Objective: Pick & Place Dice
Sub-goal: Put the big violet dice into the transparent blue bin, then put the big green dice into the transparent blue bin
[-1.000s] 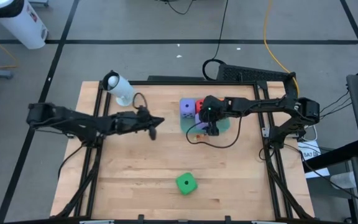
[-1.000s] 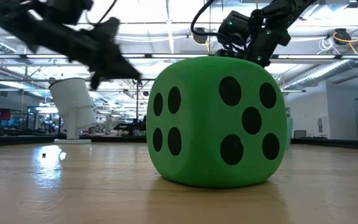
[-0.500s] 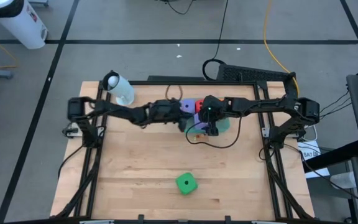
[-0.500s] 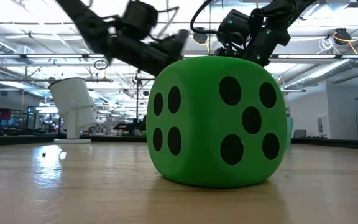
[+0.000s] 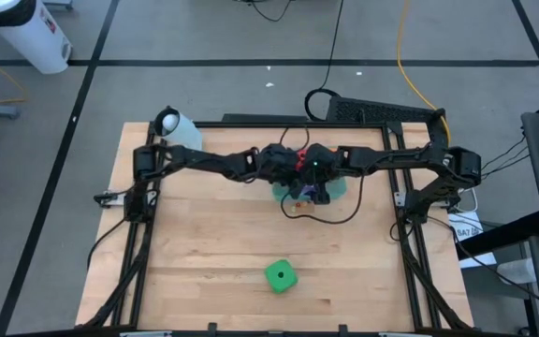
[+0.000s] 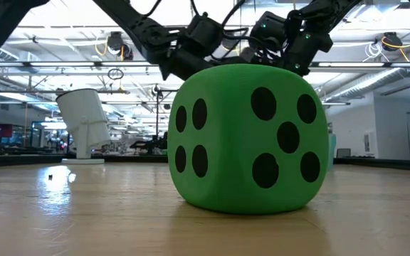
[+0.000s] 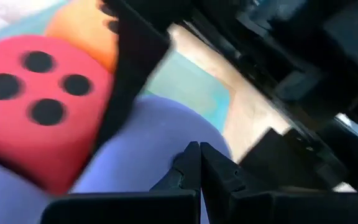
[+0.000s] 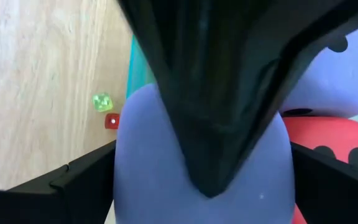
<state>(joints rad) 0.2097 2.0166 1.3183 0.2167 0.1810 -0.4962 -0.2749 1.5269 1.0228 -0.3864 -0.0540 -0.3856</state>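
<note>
A translucent green tray (image 5: 340, 187) at the table's far middle holds a red die (image 7: 36, 106), an orange die (image 7: 82, 31) and two purple dice (image 8: 334, 81). My left gripper (image 7: 199, 152) is shut, reaching in from the table's left, its tips at one purple die (image 7: 142, 155). My right gripper (image 8: 201, 180) stands open over the tray, a finger (image 8: 73, 180) on each side of that purple die (image 8: 166, 162). A green die (image 5: 280, 275) rests on one face on the table near the front edge. My left gripper comes slanting down from the table's left, and its shut fingertips (image 7: 191, 155) stand at the purple die's upper surface (image 7: 166, 134). Whether they touch it I cannot tell. My right gripper's fingers flank the same die from above; whether they touch its sides I cannot tell.
A white cup-like object (image 5: 178, 131) stands at the table's far left corner. Two tiny dice, green (image 8: 102, 101) and red (image 8: 111, 121), lie on the wood beside the tray. A thin cable (image 5: 330, 213) hangs in a loop from my right arm, above the table near the tray. Bare wood lies around the green die.
My left gripper has swept from the table's left part toward the right, over to the tray, staying shut, and now points at the dice beside my right gripper. The dice and the green die have not visibly moved.
</note>
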